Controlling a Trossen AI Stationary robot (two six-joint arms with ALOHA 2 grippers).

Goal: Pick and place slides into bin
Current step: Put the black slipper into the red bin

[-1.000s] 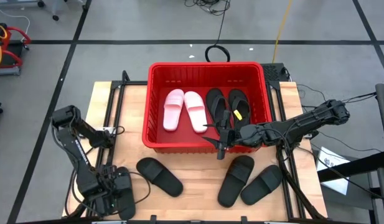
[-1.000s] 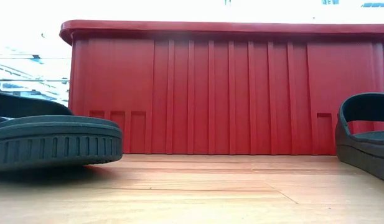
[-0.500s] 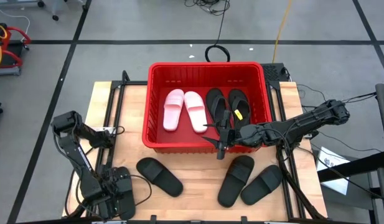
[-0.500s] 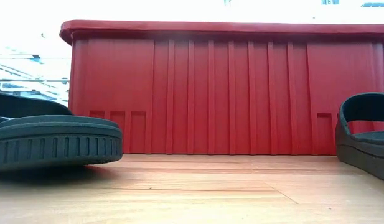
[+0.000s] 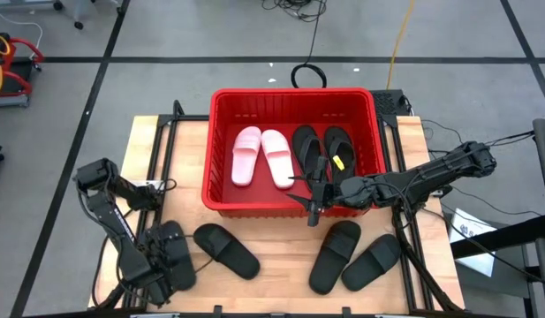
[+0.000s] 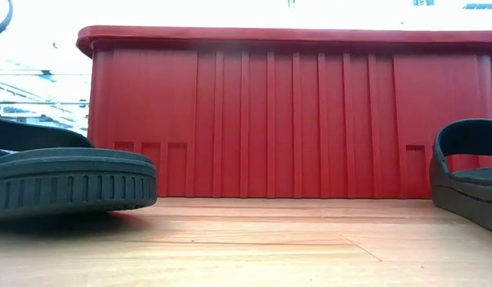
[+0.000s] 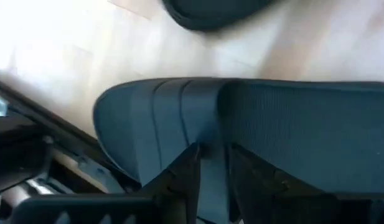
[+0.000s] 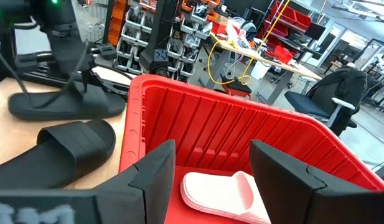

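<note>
The bench is carrying the bin at centre-back, four slides inside already (two pink, two black). Right hand is hanging spread apart over the bin's near rim, empty. Left hand is sitting clamped on a black slide near the bench's front-left edge; three loose slides are crowding the front strip.

Overhead and table-level cameras share the red bin; wrist cameras sit close.
</note>
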